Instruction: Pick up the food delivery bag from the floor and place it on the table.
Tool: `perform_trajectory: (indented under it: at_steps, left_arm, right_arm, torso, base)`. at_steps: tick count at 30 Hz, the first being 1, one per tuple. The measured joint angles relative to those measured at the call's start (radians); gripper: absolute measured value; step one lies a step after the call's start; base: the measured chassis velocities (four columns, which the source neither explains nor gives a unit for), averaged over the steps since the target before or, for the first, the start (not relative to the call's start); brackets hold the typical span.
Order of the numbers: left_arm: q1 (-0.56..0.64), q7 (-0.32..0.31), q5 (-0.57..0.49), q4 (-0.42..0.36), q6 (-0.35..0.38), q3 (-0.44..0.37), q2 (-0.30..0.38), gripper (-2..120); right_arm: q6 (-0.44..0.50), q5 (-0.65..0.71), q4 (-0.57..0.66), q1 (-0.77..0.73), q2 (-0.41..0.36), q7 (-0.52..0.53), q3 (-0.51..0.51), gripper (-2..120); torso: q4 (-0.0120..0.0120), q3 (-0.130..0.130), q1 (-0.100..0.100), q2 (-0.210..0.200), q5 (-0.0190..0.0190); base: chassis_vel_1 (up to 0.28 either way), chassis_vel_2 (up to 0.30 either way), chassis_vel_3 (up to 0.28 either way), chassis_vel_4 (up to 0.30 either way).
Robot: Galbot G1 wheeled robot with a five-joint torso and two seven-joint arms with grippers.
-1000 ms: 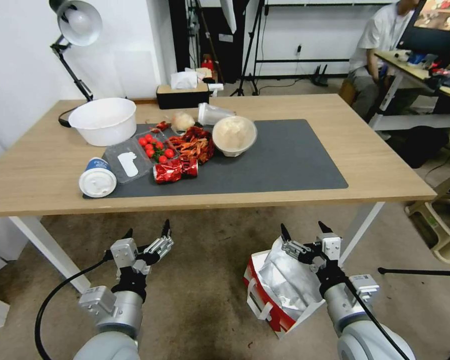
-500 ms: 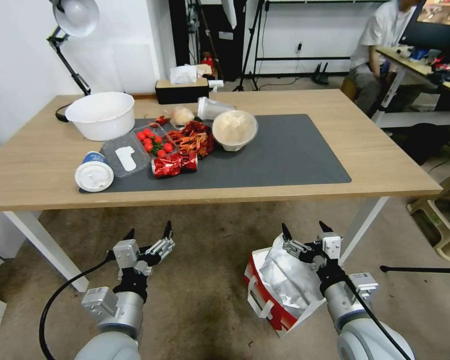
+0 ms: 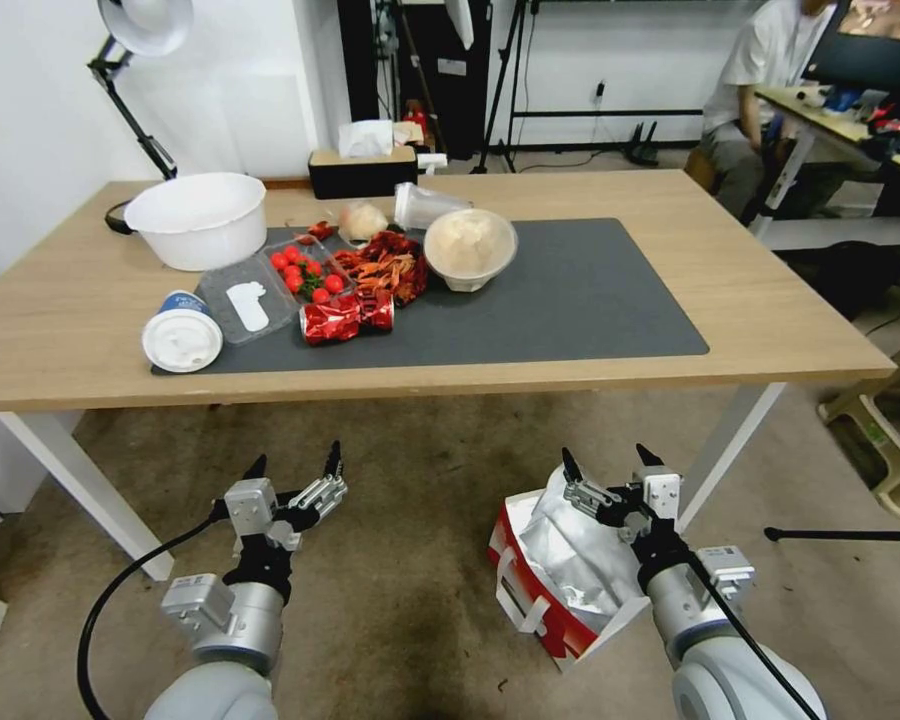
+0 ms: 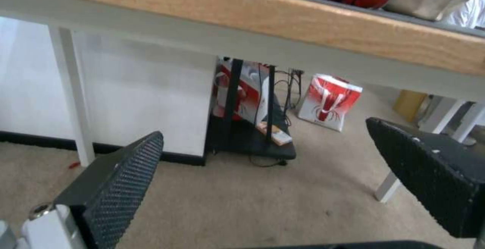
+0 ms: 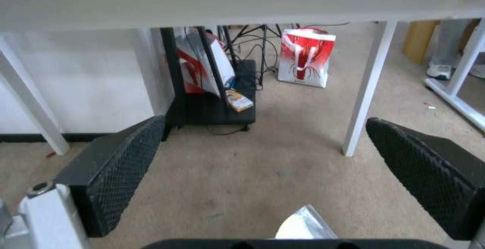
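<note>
**A:** Working left to right from the bag: where does your left gripper stand?

**B:** Well to the left of the food delivery bag, high over the floor and short of the table edge. Its fingers are spread wide with nothing between them. You can leave it parked there, I think.

**A:** And the bag itself?

**B:** It sits on the floor just in front of the table's near right leg, mouth open, silver foil lining puffed up out of the top. A white strap handle hangs on the red side facing your left gripper.

**A:** Then the right gripper?

**B:** It hangs directly above the far part of the bag's open mouth, fingers apart and empty. From the right wrist camera you see only a sliver of foil at the frame's near edge, so the bag lies beneath and behind the fingertips rather than between them.

**A:** How would you take the grasp well?

**B:** In my judgement, you should draw the gripper back over the bag and come down onto a firm part, the rim or a strap. Foil alone will likely crumple and slip. Once you lift, clear the table edge before carrying over to the bare dark grey mat right of the lidded bowl.
</note>
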Motion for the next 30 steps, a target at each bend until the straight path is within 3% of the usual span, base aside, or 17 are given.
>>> perform_trajectory:
  at_steps: [30]
  left_arm:
    - [0.006,-0.008,-0.005,-0.009,-0.006,-0.008,-0.007,100]
  right_arm:
    - [0.01,-0.006,-0.002,-0.013,0.003,-0.005,-0.001,100]
  torso:
    - [-0.0001,-0.076,-0.05,-0.126,0.0]
  base:
    - [0.0,0.0,0.0,0.0]
